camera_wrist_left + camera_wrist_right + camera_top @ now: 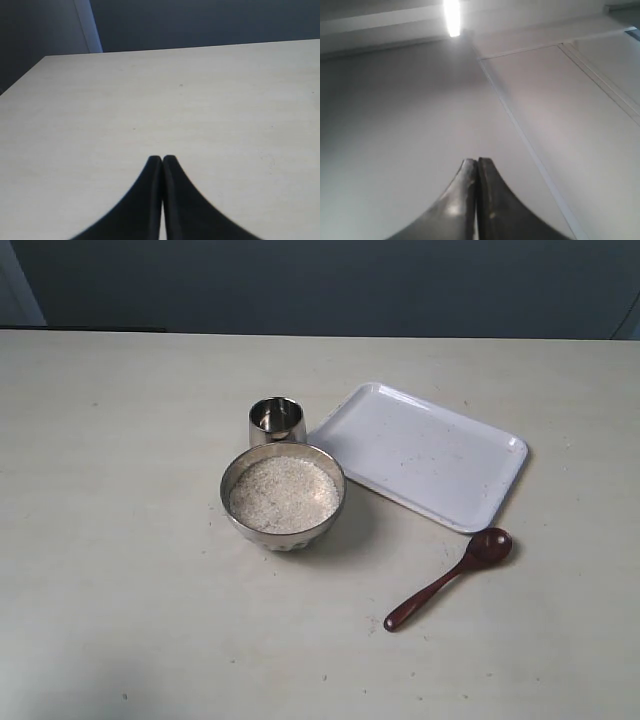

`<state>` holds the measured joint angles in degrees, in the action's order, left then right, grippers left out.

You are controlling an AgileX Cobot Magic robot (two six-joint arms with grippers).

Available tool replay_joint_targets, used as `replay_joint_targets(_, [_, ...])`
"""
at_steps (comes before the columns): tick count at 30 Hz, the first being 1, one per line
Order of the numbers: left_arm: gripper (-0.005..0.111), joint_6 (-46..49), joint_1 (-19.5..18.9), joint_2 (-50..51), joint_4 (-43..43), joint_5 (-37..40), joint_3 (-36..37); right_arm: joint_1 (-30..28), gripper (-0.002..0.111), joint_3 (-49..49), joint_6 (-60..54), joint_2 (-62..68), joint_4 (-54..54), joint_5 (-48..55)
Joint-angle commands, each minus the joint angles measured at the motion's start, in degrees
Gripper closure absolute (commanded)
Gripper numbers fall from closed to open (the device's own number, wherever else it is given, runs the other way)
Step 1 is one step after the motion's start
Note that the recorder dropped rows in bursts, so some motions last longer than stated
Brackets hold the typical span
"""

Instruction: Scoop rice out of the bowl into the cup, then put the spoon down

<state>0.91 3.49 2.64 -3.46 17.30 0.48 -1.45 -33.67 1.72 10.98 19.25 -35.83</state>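
Note:
The steel bowl (283,530) sits mid-table, filled with pale rice (284,494). Just behind it, touching or nearly touching, stands the small steel cup (276,420), which looks empty. The reddish-brown wooden spoon (452,577) lies on the table to the right front of the bowl, head toward the tray. Neither arm shows in the exterior view. My left gripper (162,159) is shut, empty, over bare tabletop. My right gripper (477,161) is shut and empty too, pointing at a ceiling with a lamp.
A white rectangular tray (420,453) lies right of the cup and behind the spoon. The beige table (120,540) stretches wide on the left and front. A dark wall runs behind the table's far edge.

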Motion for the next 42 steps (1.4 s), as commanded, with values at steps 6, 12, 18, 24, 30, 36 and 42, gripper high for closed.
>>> replay_joint_targets(6, [0.106, -0.37, 0.10, 0.06, -0.42, -0.78, -0.48, 0.12, 0.108, -33.60, 5.79, 22.28, -25.41, 69.97])
replay_joint_targets(12, [0.106, -0.37, 0.10, 0.06, -0.42, -0.78, -0.48, 0.54, 0.108, -43.33, -1.72, 36.94, -13.65, 98.76])
replay_joint_targets(18, [0.106, -0.37, 0.10, 0.06, -0.42, -0.78, -0.48, 3.21, 0.108, -38.81, -2.54, 49.90, 6.83, 105.79])
replay_joint_targets(24, [0.106, -0.37, 0.10, 0.06, -0.42, -0.78, -0.48, 12.91, 0.108, -27.12, -0.76, 56.46, 13.28, 99.20])
replay_joint_targets(30, [0.106, -0.37, 0.10, 0.06, -0.42, -0.78, -0.48, 23.91, 0.108, -17.27, 9.67, 62.27, 11.82, 89.24])
replay_joint_targets(36, [0.106, -0.37, 0.10, 0.06, -0.42, -0.78, -0.48, 34.57, 0.108, -15.72, 16.42, 69.65, 6.72, 79.56])
replay_joint_targets(42, [0.106, -0.37, 0.10, 0.06, -0.42, -0.78, -0.48, 38.41, 0.099, -15.72, 20.94, 76.37, 1.72, 83.13])
